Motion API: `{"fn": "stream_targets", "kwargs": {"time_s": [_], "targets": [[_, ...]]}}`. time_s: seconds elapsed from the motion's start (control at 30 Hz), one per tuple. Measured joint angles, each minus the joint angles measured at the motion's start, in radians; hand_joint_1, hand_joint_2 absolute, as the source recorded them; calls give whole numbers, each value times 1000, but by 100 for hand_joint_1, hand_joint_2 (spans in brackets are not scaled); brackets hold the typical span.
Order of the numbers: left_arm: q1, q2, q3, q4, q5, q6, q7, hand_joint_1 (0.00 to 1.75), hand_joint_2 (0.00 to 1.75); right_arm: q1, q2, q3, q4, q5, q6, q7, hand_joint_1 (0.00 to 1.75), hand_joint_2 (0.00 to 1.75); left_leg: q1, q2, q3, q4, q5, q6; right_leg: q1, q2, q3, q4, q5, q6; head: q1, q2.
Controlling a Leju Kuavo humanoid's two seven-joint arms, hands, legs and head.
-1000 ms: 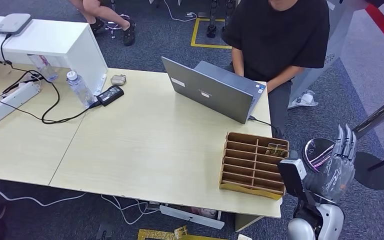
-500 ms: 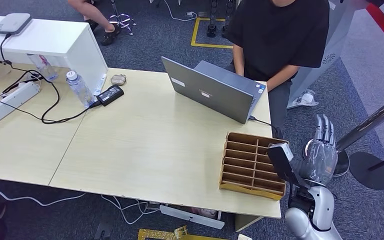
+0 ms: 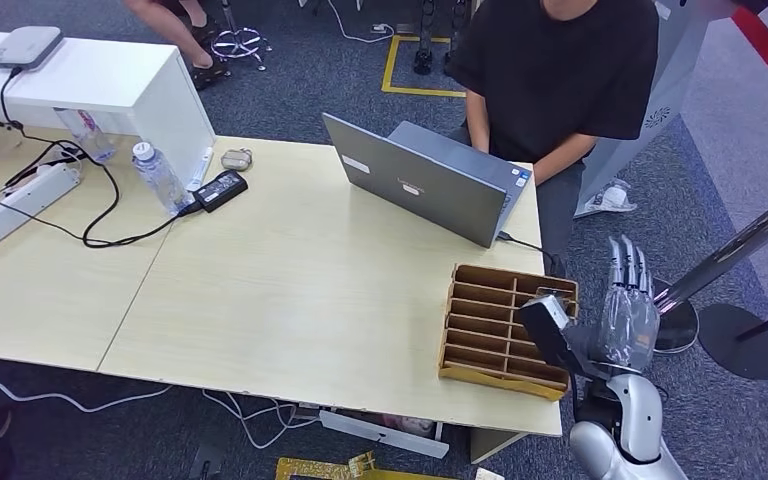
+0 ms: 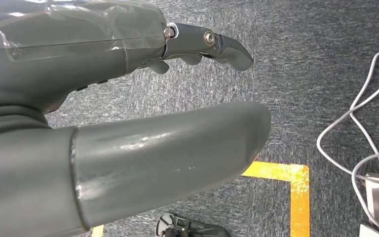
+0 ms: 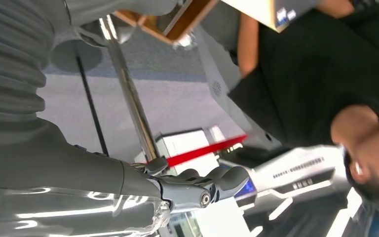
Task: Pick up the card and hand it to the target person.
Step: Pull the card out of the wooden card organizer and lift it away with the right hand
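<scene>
I am standing at the near edge of a pale table (image 3: 290,290), looking down. My right hand (image 3: 625,320) is raised beside the table's right corner, fingers straight and spread upward, grasping nothing. It is hovering just right of a brown box (image 3: 505,330) of narrow slots, probably because the card is kept there. In the slot at the far right corner something small and flat is showing, likely the card (image 3: 552,296), though it is too small to be sure. The hand is near it but not touching.

A person in a black shirt (image 3: 560,70) is sitting across the table at a grey laptop (image 3: 420,185); I judge this is the one to receive the card, since they are within reach of the box.

My left hand (image 4: 128,98) is hanging low, released, with thumb and fingers apart and nothing between them. Its wrist camera is looking down at grey carpet, yellow floor tape (image 4: 286,177) and a white cable (image 4: 360,148).

The right wrist camera is showing what the head view cannot: the fingertips (image 5: 222,182) from close behind, bare, with the person's black shirt beyond them. It is also showing an edge of what is likely the card, in the box's corner slot.
</scene>
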State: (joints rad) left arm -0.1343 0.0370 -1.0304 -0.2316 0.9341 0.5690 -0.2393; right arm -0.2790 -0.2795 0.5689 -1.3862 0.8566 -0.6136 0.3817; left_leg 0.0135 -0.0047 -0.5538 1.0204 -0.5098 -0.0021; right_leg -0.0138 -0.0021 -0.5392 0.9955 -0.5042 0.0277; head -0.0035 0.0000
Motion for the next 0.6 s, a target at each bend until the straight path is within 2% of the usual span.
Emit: {"fn": "stream_targets", "kwargs": {"time_s": [0.07, 0.2, 0.27, 0.43, 0.5, 0.6], "targets": [[0, 0, 0, 0, 0, -1, -1, 0, 0, -9, -8, 17, 6, -4, 28, 19, 45, 175, 0, 0, 0, 0, 0, 0, 0, 0, 0, 0, 0, 0, 0, 0], [0, 0, 0, 0, 0, -2, -2, 0, 0, -22, -20, 45, 14, -10, 57, 46, 51, 175, 0, 0, 0, 0, 0, 0, 0, 0, 0, 0, 0, 0, 0, 0], [0, 0, 0, 0, 1, -2, -2, 0, 0, -26, -28, 58, 16, -14, 59, 60, 61, 175, 0, 0, 0, 0, 0, 0, 0, 0, 0, 0, 0, 0, 0, 0], [0, 0, 0, 0, 4, -2, -2, 0, 0, -28, -46, 75, 14, -21, 63, 95, 109, 175, 0, 0, 0, 0, 0, 0, 0, 0, 0, 0, 0, 0, 0, 0], [1, 0, 0, 0, 5, -2, -2, 0, 0, -28, -52, 77, 13, -22, 69, 106, 115, 175, 0, 0, 0, 0, 0, 0, 0, 0, 0, 0, 0, 0, 0, 0], [1, 0, 0, 0, 5, -2, -2, 0, 0, -28, -53, 78, 12, -23, 70, 108, 115, 175, 0, 0, 0, 0, 0, 0, 0, 0, 0, 0, 0, 0, 0, 0]]}}
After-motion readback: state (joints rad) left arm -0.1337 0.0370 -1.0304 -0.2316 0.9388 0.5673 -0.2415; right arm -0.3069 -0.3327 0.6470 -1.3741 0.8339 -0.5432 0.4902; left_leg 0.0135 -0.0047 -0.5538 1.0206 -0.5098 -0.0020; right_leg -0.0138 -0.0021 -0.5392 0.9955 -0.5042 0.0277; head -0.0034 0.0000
